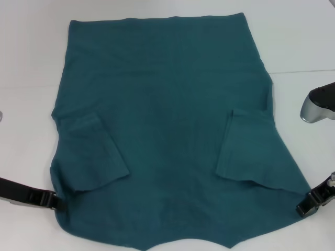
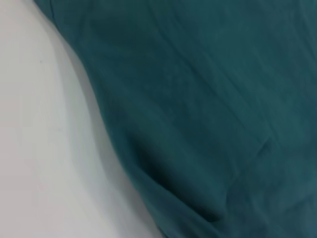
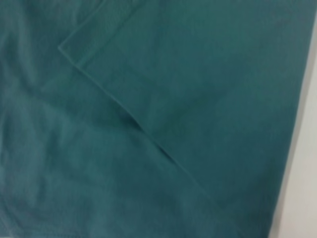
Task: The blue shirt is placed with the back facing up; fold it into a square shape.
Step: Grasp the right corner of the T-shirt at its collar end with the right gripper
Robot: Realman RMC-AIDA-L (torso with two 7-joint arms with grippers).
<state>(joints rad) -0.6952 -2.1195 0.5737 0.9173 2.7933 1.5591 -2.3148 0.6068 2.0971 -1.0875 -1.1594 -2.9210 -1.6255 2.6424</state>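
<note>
The blue shirt lies spread flat on the white table, plain side up, with both short sleeves folded inward over the body. My left gripper meets the shirt's near left edge, low at the table. My right gripper is at the shirt's near right corner. The left wrist view has the blue shirt bunched into a raised fold beside bare table. In the right wrist view the blue shirt fills the picture, with a folded sleeve edge running diagonally across it.
A silver-grey rounded part juts in at the right edge, beside the shirt's right side. White table surrounds the shirt on the left, right and far sides. The shirt's neckline lies just inside the picture's lower edge.
</note>
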